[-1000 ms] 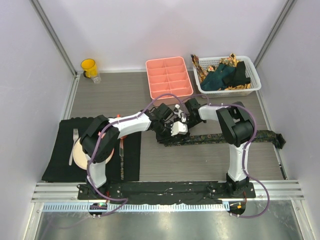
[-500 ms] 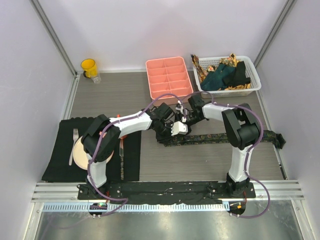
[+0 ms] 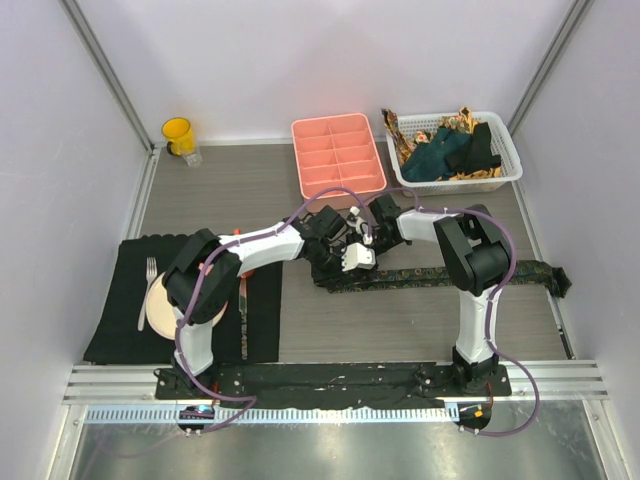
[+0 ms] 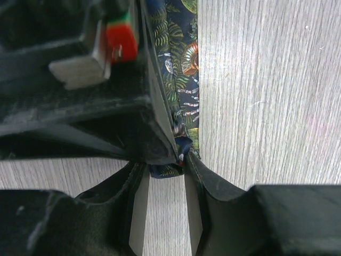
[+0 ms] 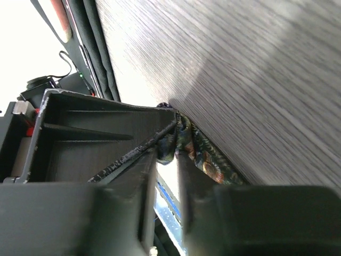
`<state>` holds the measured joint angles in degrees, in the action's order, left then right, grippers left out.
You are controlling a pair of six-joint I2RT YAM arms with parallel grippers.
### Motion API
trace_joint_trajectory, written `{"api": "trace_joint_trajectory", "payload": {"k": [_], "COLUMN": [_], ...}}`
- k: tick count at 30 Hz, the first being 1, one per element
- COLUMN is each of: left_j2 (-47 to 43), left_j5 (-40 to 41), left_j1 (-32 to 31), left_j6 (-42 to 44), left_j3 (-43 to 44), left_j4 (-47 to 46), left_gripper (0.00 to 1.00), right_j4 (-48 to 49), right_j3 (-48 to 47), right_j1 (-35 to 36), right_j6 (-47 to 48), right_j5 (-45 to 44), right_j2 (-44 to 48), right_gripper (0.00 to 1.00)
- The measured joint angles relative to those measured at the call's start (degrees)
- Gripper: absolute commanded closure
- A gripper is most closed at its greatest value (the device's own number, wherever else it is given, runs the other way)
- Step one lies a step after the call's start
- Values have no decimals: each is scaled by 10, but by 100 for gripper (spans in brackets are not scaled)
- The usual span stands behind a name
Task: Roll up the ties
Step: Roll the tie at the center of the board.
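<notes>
1. Your dark tie [image 3: 410,277] lies flat across the middle of the bench [image 3: 220,190]. It runs from a folded end near the centre out to the right edge.
2. Your left gripper [image 4: 165,176] sits at that folded end. Its jaws are partly open at the fold: the patterned fabric fills the gap at the tips and touches both fingers [image 4: 194,213].
3. Your right gripper [image 5: 169,154] meets the same end from the far side, its tips right against the left gripper's.
4. In the right wrist view, bunched fabric sits between the right gripper's fingertips, and a thin slit of light shows lower down between the fingers. The jaws stand close together, but you cannot tell from these views whether they actually pinch the cloth.
5. In the left wrist view, the leafy print runs away from the fold along the wood grain. The right gripper's black body covers the strip's left side.
6. The white basket [image 3: 470,180] stands in the far right corner. It holds a heap of ties [image 3: 440,150] in teal, black and gold-brown, with some fabric hanging over the rim.
7. The pink tray [image 3: 338,152] sits just left of the basket, near the far edge.
8. The yellow cup [image 3: 178,133] stands in the far left corner.
9. The black placemat [image 3: 110,320] lies at the near left corner. It carries a plate [image 3: 160,310] and a fork [image 3: 148,285], and the left arm partly covers the plate.
</notes>
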<state>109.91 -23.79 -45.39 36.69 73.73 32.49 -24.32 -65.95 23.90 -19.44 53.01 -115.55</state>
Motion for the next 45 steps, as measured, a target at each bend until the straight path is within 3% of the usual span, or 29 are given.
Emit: {"api": "trace_joint_trajectory", "payload": {"k": [1,3,9,16,25,31,35,39,41,45], "left_j2": [0,0,-2,-63,-61,-26,-17,-17,-19,-25], "left_j5": [0,2,6,-3,-14,7,16,17,17,17], "left_j1": [0,0,7,31,16,-10,-19,-20,-19,-19], "left_j6": [0,0,-5,-20,-20,-21,-23,-19,-14,3], "left_j3": [0,0,-7,-84,-84,-63,-54,-54,-54,-57], "left_j4": [0,0,-21,-84,-92,-106,-111,-107,-104,-102], "left_gripper": [58,51,31,20,13,26,51,69,74,73], "right_j4": [2,5,2,0,3,10,12,5,6,3], "right_j3": [0,0,3,9,11,18,20,22,22,22], "right_j1": [0,1,2,-1,-4,-5,-5,-6,-9,-13], "right_j6": [-2,-2,7,15,14,9,5,0,-3,-4], "right_j5": [0,-2,-9,-9,-7,2,7,9,7,4], "right_j2": [0,0,-1,-1,-1,-1,0,8,11,18], "right_gripper": [93,99,99,99,99,99,99,99,99,99]}}
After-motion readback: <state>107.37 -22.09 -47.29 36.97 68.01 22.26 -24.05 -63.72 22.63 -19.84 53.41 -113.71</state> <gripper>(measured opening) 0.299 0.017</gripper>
